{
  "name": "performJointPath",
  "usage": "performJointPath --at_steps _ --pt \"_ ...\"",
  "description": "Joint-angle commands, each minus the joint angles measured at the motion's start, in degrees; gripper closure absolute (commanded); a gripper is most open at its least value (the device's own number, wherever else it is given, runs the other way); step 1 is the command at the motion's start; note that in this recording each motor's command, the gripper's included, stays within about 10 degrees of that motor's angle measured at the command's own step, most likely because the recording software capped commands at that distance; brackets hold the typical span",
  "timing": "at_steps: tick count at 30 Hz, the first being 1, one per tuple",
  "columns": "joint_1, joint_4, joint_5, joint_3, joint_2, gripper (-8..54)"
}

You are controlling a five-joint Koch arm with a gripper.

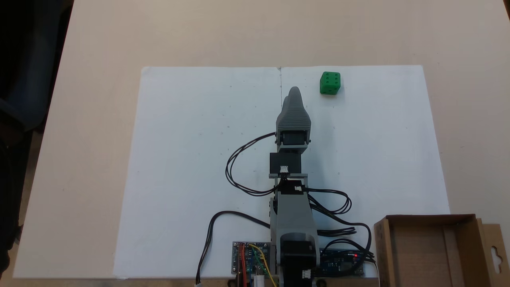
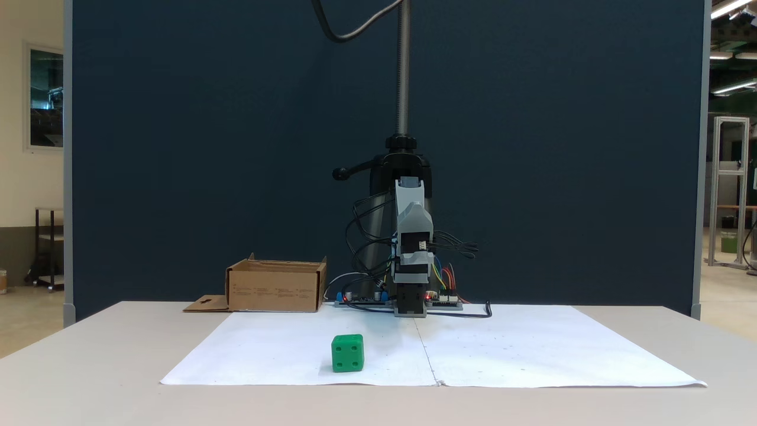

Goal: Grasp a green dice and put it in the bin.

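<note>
While the green dice (image 1: 330,83) sits untouched near the far edge of the white paper sheet (image 1: 191,167), nothing of the task is done yet. From above it lies up and to the right of the arm's tip; from the front camera that flips, and the green dice (image 2: 348,353) stands on the near part of the sheet, left of the paper's centre seam, with four pips facing the lens.

Out from there to the arm: the jaws (image 1: 294,95) point straight away from the base along that centre seam, tipped upward above the table. Seen from above they stack one behind the other into a single rounded grey tip, and the front camera gives only the arm's grey body end-on, so I cannot tell whether they are apart or together.

Here's the relation that matters: the dice is off the arm's line, ahead of the tip and to its right in the top-down picture, apart from it. I'd judge the coming move needs a swing of the base that way plus a modest reach forward.

And the bin (image 1: 430,251) waits at the bench corner beside the base, open side up, well apart from the dice.
</note>
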Motion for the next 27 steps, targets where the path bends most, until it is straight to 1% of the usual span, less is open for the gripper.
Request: performJointPath --at_steps 1,27 --pt "5.45 5.01 -4.31 3.78 6.33 2.3" --pt "4.48 6.77 -4.39 3.08 6.33 2.5"
